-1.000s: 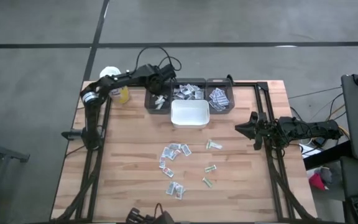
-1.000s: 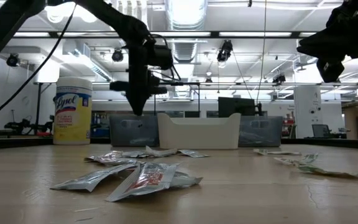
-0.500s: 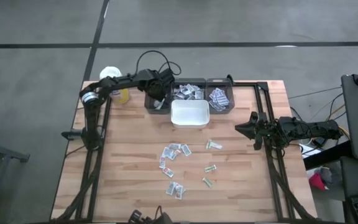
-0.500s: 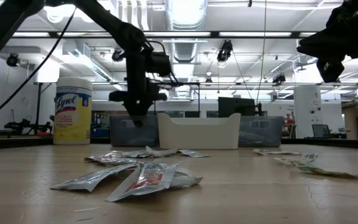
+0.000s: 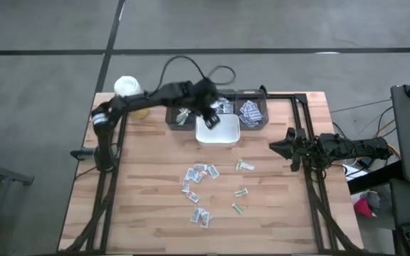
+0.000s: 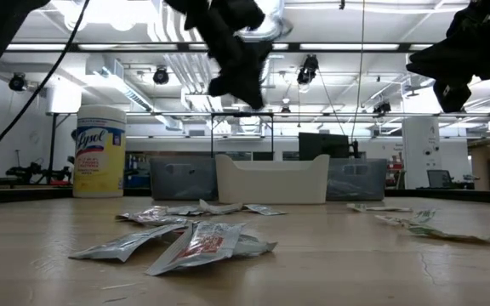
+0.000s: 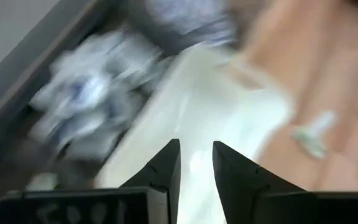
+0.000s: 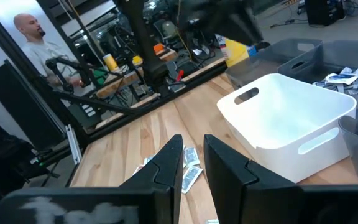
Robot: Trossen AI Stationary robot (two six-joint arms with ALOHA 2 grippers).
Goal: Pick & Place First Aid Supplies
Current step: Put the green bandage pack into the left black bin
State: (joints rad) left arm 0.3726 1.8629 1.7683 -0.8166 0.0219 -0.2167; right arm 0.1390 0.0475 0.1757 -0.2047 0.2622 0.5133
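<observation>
The left hand (image 5: pixel 211 117) hangs over the far-left corner of the white bin (image 5: pixel 226 135), at the far side of the tabletop (image 5: pixel 141 178). In its own wrist view the two fingers (image 7: pixel 166 171) stand a little apart with nothing between them, the white bin's floor showing through the gap. From table height it sits high above the bin (image 6: pixel 272 178), well clear of the rim.

The right hand (image 5: pixel 288 149) waits at the right edge of the tabletop, off the surface (in the low view it is up in the top right corner). Its fingers (image 8: pixel 169 163) stand a narrow gap apart and pinch nothing.

Packets (image 5: pixel 199 174) lie loose on the bare wood, near the middle: one cluster left of centre, a pair (image 5: pixel 201 217) nearer the front edge, and a few with green print (image 5: pixel 244 166) to the right. More packets fill two of the three grey bins behind the white one: the middle (image 5: pixel 218 105) and the right (image 5: pixel 250 111). The left grey bin (image 5: pixel 179 117) holds a few too.

A white-lidded yellow tub (image 5: pixel 127 87) stands at the far left corner, beside the left arm.

A person (image 8: pixel 39 38) shows in the room beyond, in the right wrist view.
</observation>
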